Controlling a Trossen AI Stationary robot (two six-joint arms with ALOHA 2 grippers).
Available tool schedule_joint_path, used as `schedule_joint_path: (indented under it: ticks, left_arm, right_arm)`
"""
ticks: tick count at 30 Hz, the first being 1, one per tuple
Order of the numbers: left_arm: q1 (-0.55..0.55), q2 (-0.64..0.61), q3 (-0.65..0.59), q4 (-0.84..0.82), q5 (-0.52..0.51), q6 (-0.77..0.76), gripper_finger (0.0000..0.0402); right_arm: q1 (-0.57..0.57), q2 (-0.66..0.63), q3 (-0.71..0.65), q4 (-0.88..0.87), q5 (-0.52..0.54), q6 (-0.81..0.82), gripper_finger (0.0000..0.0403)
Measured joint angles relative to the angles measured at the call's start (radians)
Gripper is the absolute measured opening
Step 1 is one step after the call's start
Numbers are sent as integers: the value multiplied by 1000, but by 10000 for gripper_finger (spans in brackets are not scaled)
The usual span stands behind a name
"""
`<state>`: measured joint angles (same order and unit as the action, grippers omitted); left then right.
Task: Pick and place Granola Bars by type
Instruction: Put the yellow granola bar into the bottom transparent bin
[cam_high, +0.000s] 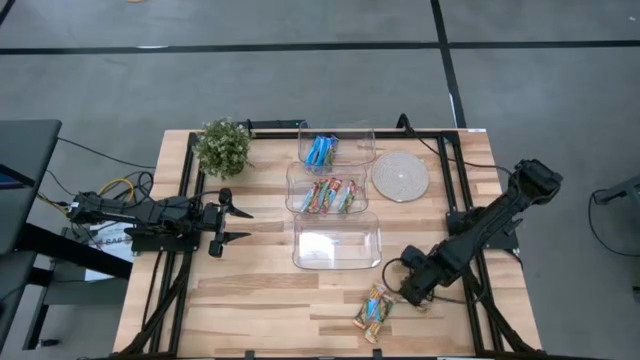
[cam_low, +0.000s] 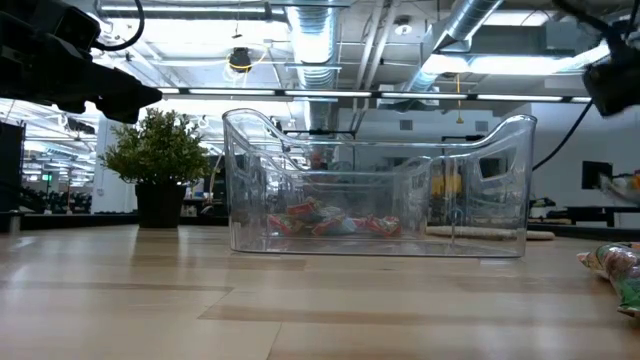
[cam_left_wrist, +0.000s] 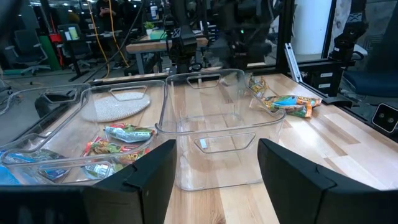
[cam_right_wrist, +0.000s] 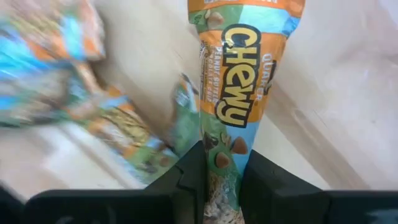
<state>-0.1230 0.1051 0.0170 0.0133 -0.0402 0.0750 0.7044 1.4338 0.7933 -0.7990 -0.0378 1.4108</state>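
The tan-orange bar (cam_right_wrist: 233, 106) is pinched at its end between the right hand's (cam_high: 412, 293) two fingers, which are closed on it, low over the near right part of the desk (cam_high: 250, 300). Just beside that hand lie a few more bars (cam_high: 374, 310) of the same kind, unsorted. Farther off, the blue bars (cam_high: 321, 151) sit in the far tub and the red-green ones (cam_high: 330, 196) in the middle tub; the nearest tub (cam_high: 336, 241) looks empty, so that type remains. The left hand (cam_high: 228, 222) waits half open, holding nothing.
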Motion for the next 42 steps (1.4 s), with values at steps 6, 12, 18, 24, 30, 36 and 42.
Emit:
schedule_joint_path:
  ticks: [6, 12, 18, 24, 30, 36, 42]
  left_arm:
    - [0, 0, 0, 0, 0, 0, 219]
    - [0, 0, 0, 0, 0, 0, 219]
    - [0, 0, 0, 0, 0, 0, 219]
    - [0, 0, 0, 0, 0, 0, 219]
    - [0, 0, 0, 0, 0, 0, 219]
    - [0, 0, 0, 0, 0, 0, 219]
    - [0, 0, 0, 0, 0, 0, 219]
  right_arm:
    - [0, -133, 1, 2, 78, 108, 63]
    - [0, -267, 2, 42, 175, 161, 63]
    - [0, -384, 2, 115, 243, 161, 63]
    - [-2, -466, 3, 261, 361, 138, 63]
    - [-42, -473, 4, 299, 409, 126, 63]
    - [-98, -464, 3, 326, 407, 126, 63]
    - [-208, -393, 38, 365, 403, 102, 63]
